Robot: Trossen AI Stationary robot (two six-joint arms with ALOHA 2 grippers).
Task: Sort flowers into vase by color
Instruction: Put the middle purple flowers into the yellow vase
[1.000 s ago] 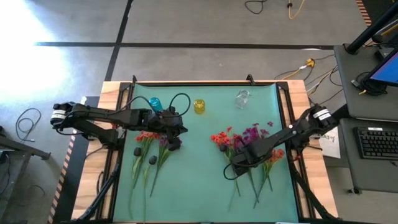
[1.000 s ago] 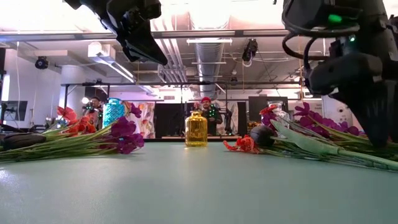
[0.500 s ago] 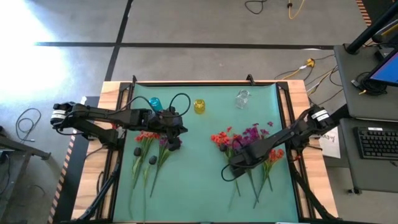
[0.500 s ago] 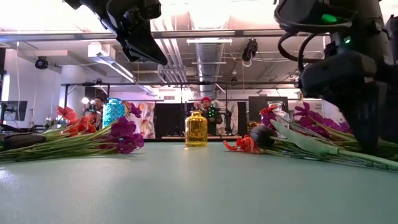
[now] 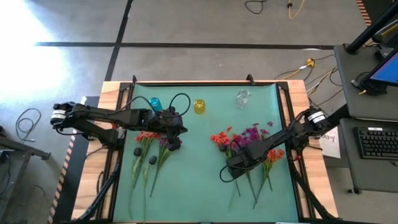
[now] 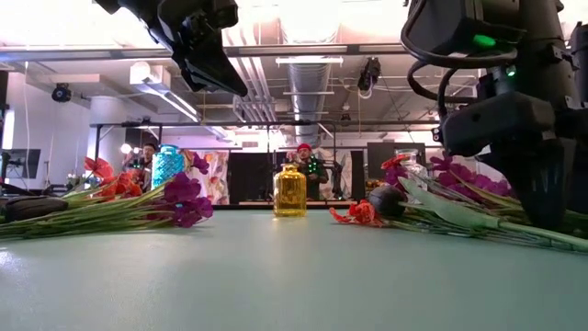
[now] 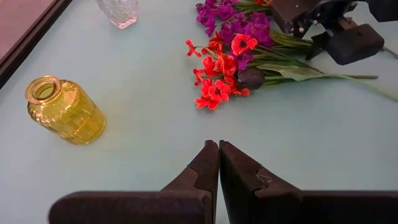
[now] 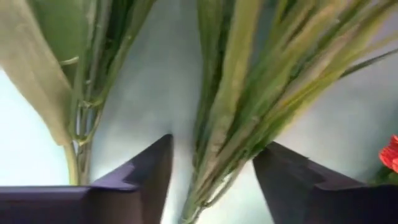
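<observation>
Change: right gripper (image 5: 231,163) has lowered slightly over the stems.
Right gripper: fingers (image 8: 146,174) apart, straddling green stems, not clamped.
Left gripper (image 7: 218,147): shut, empty, above worktop (image 5: 199,180).
Flowers (image 5: 245,140): lying flat on worktop.

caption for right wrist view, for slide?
Right gripper, fingers apart, straddling a bundle of thin green flower stems on the pale teal table mat.

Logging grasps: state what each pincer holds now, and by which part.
Left pincer: shut on nothing, above the mat. Right pincer: jaws open around green flower stems of the right-hand bunch, not yet closed on them, so nothing is held.
</observation>
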